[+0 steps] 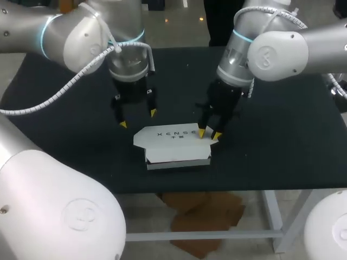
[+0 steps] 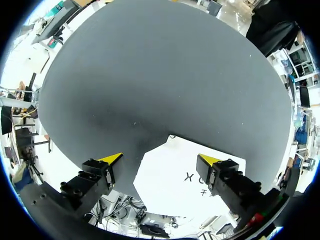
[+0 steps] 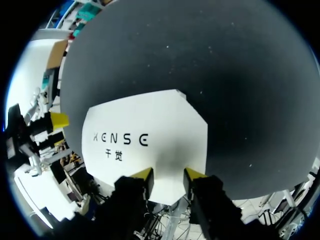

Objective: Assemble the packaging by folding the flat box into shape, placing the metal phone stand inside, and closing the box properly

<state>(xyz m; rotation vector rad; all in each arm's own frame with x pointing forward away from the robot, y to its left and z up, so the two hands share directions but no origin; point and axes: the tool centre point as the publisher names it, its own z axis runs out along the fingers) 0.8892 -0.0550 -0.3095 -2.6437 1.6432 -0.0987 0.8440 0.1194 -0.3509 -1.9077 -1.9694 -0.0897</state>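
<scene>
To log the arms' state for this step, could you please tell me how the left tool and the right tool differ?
The left tool has its yellow-tipped fingers spread wide; the right tool's stand close together. The left tool hangs above the black table by the white cardboard box's left end; the right tool's tips rest on its lid's right end. Both point downward.

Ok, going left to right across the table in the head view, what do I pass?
Left pincer → box → right pincer, at the box's right end.
</scene>
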